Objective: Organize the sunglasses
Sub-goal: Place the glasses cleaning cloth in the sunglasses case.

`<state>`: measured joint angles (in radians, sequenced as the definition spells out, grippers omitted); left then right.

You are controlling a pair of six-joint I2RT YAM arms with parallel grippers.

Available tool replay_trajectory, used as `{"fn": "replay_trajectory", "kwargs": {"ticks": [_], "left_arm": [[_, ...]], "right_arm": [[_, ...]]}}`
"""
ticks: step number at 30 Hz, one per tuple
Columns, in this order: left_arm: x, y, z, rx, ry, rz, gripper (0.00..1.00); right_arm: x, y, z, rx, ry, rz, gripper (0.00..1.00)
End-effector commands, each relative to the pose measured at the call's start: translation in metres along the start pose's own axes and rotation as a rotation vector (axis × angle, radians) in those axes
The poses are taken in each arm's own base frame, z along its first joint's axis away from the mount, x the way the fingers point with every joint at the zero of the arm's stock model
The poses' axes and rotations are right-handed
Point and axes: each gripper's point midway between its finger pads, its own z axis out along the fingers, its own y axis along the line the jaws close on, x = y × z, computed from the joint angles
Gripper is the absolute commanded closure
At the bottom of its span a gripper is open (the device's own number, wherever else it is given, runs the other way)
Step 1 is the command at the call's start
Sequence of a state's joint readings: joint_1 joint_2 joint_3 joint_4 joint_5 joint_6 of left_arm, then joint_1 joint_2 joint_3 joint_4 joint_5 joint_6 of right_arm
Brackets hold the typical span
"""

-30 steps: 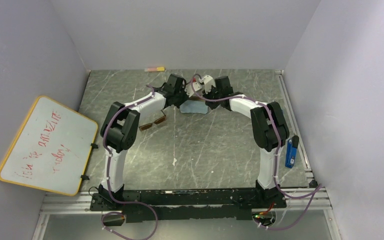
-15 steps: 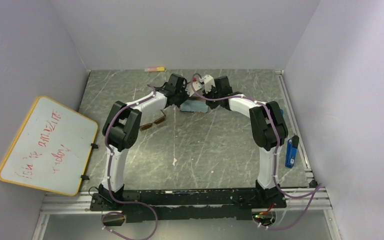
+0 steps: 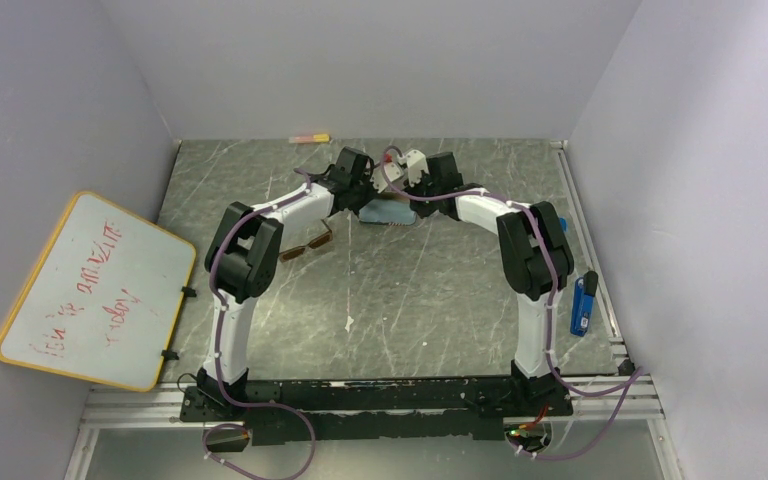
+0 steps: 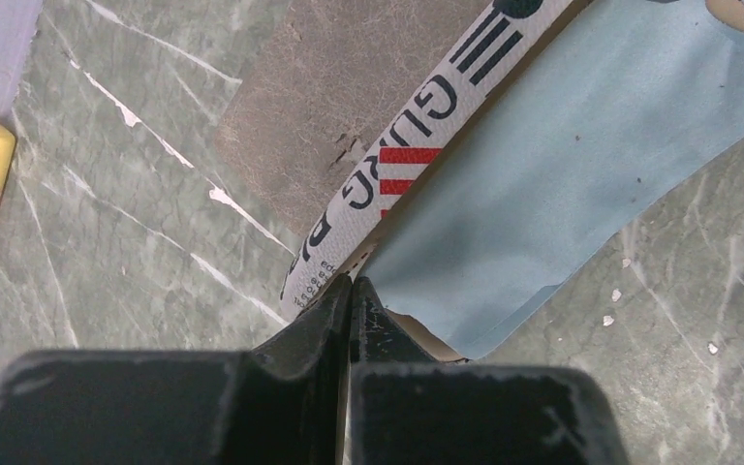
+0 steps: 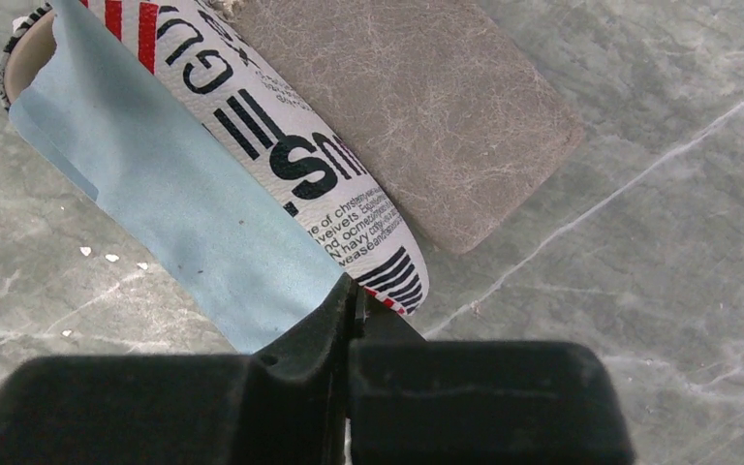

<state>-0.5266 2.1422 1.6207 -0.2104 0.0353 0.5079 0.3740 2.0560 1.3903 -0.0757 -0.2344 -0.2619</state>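
From above, the two wrists crowd together over the middle of the far half of the tabletop [image 3: 420, 290] and cover most of what lies beneath. Only a sliver of blue and brown shows between them. The wrist cameras fill in more. There is a printed case [image 4: 417, 145] with a white lettered band and a brown-grey flap. A light-blue cloth [image 4: 562, 165] runs out from under the band's edge, so the inside of the case is hidden. The far end of the case is cut off in the left wrist picture.

The left claw [image 4: 349, 291] has its fingers pressed together with barely a slit between them. The tips sit right at the seam where the cloth meets the case's lip. The right claw [image 5: 352, 295] is closed just as tight at the opposite end, at the corner where cloth and band meet. (Whether either one pinches cloth, case edge or both, I cannot tell.)

The sunglasses [image 3: 305, 246] with the thin frame and amber lenses lie on the bare tabletop to the left of the case. They are just beside the left forearm and apart from both claws. Their long axis runs on a slant, from near left toward far right, and the temples are too small to make out. A pink-and-yellow highlighter [image 3: 310, 138] lies at the far edge.
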Motion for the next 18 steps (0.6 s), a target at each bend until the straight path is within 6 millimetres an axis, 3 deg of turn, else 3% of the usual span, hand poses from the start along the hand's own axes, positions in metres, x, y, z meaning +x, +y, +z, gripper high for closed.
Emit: {"fn": "replay_trajectory", "kwargs": {"ticks": [1, 10, 18], "left_arm": [[-0.0072, 0.0049, 0.0042, -0.035, -0.008, 0.024, 0.95], [-0.0067, 0.0031, 0.0044, -0.028, -0.004, 0.026, 0.95], [-0.0057, -0.0005, 0.0032, -0.011, -0.005, 0.024, 0.89]], "right_arm": [[-0.0221, 0.0356, 0.0084, -0.083, -0.037, -0.123, 1.00], [-0.0215, 0.0372, 0.0106, -0.072, -0.031, -0.129, 1.00], [-0.0223, 0.0405, 0.0081, -0.087, -0.030, -0.122, 0.91]]}}
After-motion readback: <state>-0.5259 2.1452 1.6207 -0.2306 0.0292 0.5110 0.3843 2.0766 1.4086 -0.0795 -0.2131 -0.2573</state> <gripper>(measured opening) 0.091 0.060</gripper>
